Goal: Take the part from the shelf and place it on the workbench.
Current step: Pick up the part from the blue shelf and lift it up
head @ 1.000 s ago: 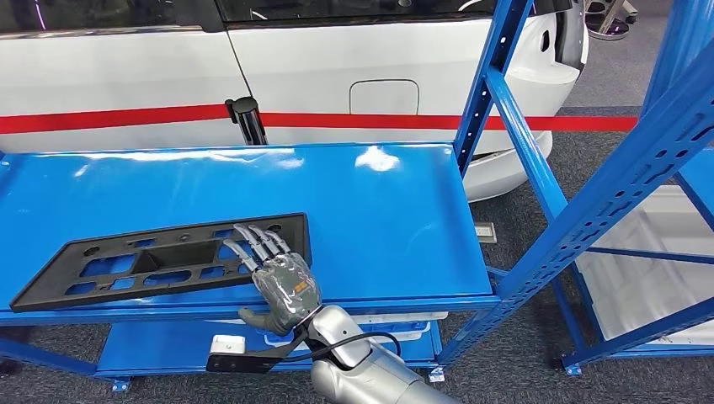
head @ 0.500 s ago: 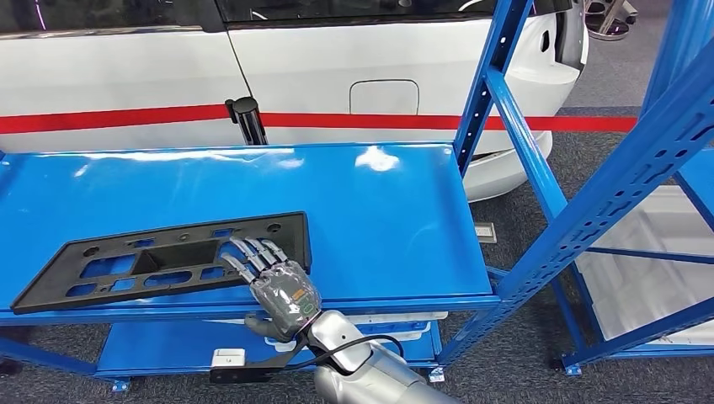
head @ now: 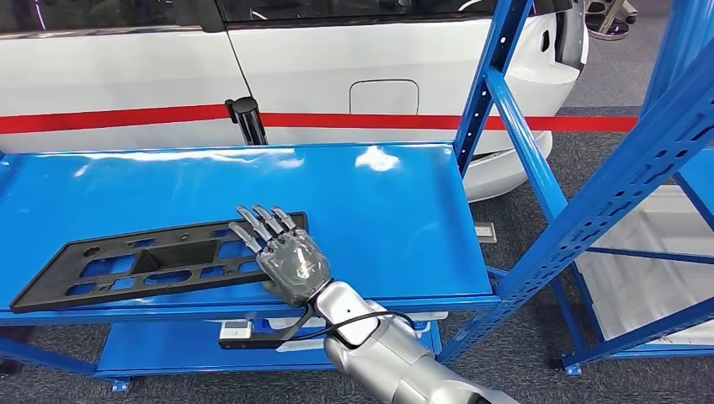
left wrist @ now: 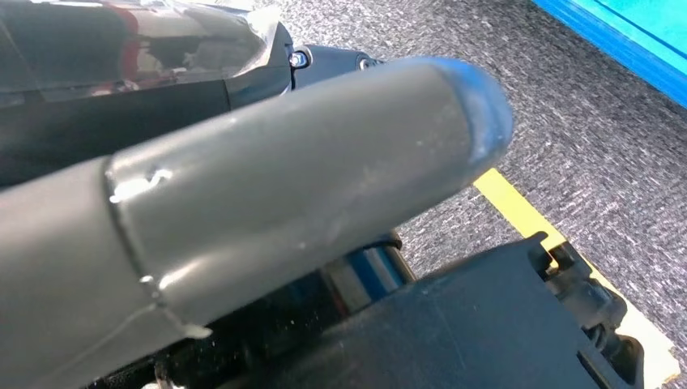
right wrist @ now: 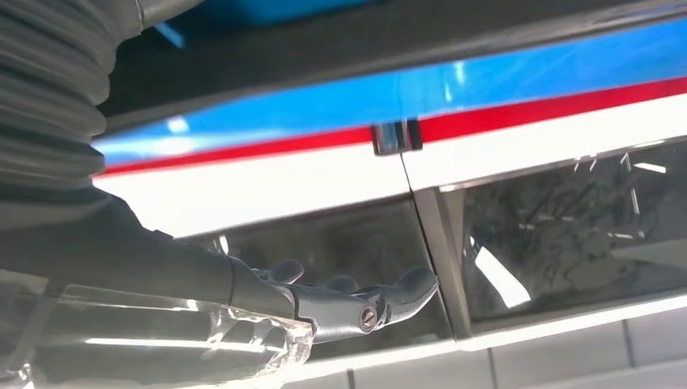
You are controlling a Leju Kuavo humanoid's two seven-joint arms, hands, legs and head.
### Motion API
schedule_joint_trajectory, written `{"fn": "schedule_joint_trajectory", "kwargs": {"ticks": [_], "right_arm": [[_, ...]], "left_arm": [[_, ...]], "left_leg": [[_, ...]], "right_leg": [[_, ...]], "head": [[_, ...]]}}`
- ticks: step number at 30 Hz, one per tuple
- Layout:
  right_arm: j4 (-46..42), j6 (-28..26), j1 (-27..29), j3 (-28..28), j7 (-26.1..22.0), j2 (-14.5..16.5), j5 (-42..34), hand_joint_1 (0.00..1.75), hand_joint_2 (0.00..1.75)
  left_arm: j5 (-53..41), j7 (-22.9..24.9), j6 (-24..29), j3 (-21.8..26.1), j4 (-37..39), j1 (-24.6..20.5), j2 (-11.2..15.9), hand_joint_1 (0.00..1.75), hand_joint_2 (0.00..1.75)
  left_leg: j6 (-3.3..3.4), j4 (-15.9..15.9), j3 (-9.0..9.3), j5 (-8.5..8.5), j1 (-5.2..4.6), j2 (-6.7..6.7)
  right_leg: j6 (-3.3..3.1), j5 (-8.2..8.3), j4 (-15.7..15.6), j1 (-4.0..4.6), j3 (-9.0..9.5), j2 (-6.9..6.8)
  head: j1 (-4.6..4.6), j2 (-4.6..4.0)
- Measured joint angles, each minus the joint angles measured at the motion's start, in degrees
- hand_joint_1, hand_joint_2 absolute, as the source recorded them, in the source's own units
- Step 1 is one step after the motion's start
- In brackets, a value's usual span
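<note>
Long, flat black plastic part (head: 160,261) with moulded cut-outs, lying at a slant along the front edge of the glossy blue metal shelf (head: 379,219), right end toward the middle, left end nearly at the lip. Flat placement, presumably for an easy reach from the front, with the thin edge exposed to fingers sliding under or over it.

Right robot hand (head: 282,252) poised over the part's right end, silver forearm rising from below the shelf edge. Fingers (head: 257,223) extended and fanned apart across the part's far corner, palm facing down. Nothing gripped; contact with the plastic hard to judge from above, possibly resting, possibly just clear. Thumb tucked low beside the front edge, hidden from full view. Judged as a reach in progress, grasp not yet closed, part not yet lifted.

Left robot hand (left wrist: 243,219) hanging well away from the shelf over grey carpet; thick grey thumb close to the lens, spread of fingers impossible to tell.

Behind the shelf, white car body with a red stripe (head: 379,120) and a black post (head: 247,118). Blue perforated uprights (head: 539,168) at right.
</note>
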Motion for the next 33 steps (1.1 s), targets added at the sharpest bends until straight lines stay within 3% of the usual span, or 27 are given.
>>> {"fn": "schedule_joint_trajectory", "kwargs": {"ticks": [9, 24, 28, 33], "right_arm": [[0.2, 0.0, -1.8, -3.2, 2.2, 0.0, 7.6, 0.0, 1.75], [2.5, 0.0, -1.9, -2.4, 3.2, 0.0, 5.5, 0.05, 1.75], [3.4, 0.0, -1.7, -1.4, 3.0, 0.0, 2.9, 1.66, 1.75], [4.6, 0.0, -1.4, 0.4, 3.0, 0.0, -2.2, 1.75, 1.75]], "left_arm": [[-2.6, 1.0, 0.5, -0.3, 0.0, -0.2, -0.1, 0.0, 0.0], [-3.9, 1.0, 0.1, -0.5, 0.0, -0.6, -0.2, 0.0, 0.0], [-3.7, 0.9, -0.3, -0.5, 0.0, -0.6, -0.2, 0.0, 0.0], [-3.5, 1.0, -0.4, -0.5, 0.0, -0.7, -0.3, 0.0, 0.0]], "left_leg": [[0.0, 0.0, 0.0, 0.0, 0.0, 0.0], [0.0, 0.0, 0.0, 0.0, 0.0, 0.0], [0.0, 0.0, 0.0, 0.0, 0.0, 0.0], [0.0, 0.0, 0.0, 0.0, 0.0, 0.0]], "right_leg": [[0.0, 0.0, 0.0, 0.0, 0.0, 0.0], [0.0, 0.0, 0.0, -0.01, 0.0, 0.0], [0.0, 0.0, 0.0, -0.01, 0.0, 0.0], [0.0, 0.0, 0.0, -0.01, 0.0, 0.0]], "head": [[-0.01, -0.01], [-0.01, -0.01], [-0.01, 0.0], [-0.01, 0.0]]}}
